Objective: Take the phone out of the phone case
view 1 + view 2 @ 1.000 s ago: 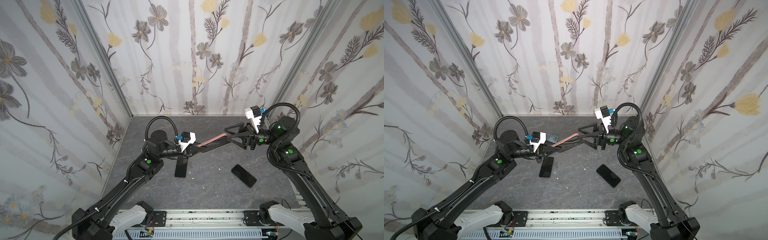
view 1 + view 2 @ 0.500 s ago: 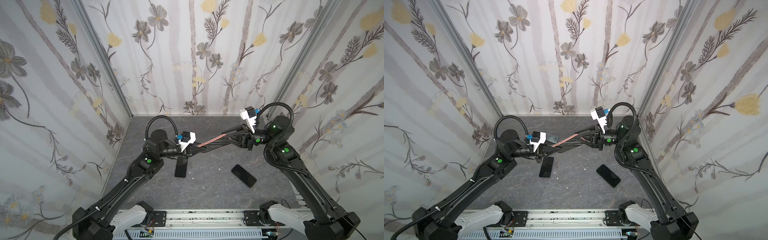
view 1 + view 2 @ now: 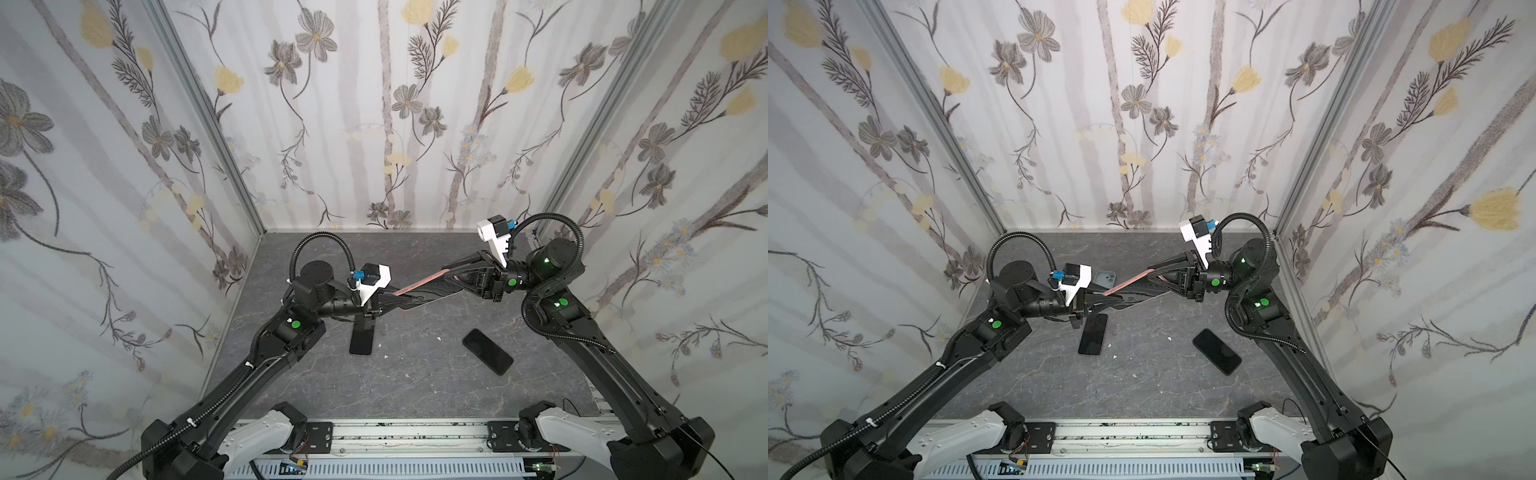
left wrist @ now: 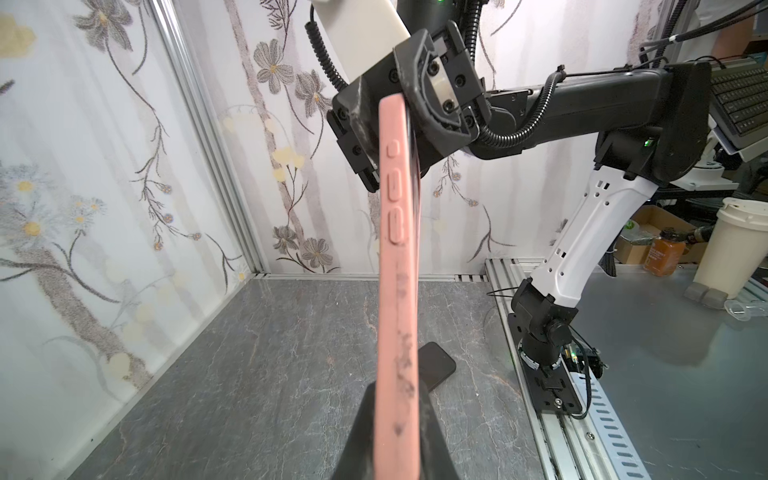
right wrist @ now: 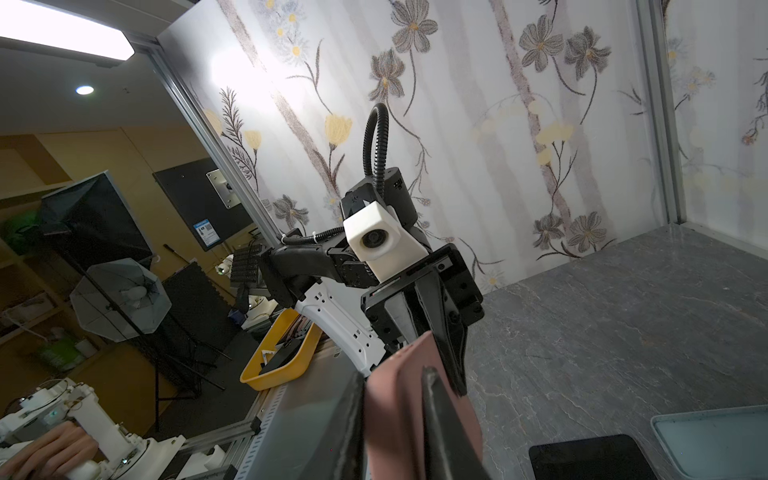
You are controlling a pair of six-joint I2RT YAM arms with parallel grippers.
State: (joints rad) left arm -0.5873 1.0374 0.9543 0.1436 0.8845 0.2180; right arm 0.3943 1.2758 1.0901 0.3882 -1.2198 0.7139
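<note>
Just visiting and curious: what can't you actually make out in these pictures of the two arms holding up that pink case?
- Whether anything fills the pink case: the left wrist view shows only its side edge, and in both top views it is a thin strip.
- Grey-blue case: in a top view, partly hidden behind the left wrist camera.
- Black phone: right wrist view, cut off by the picture's edge.
</note>
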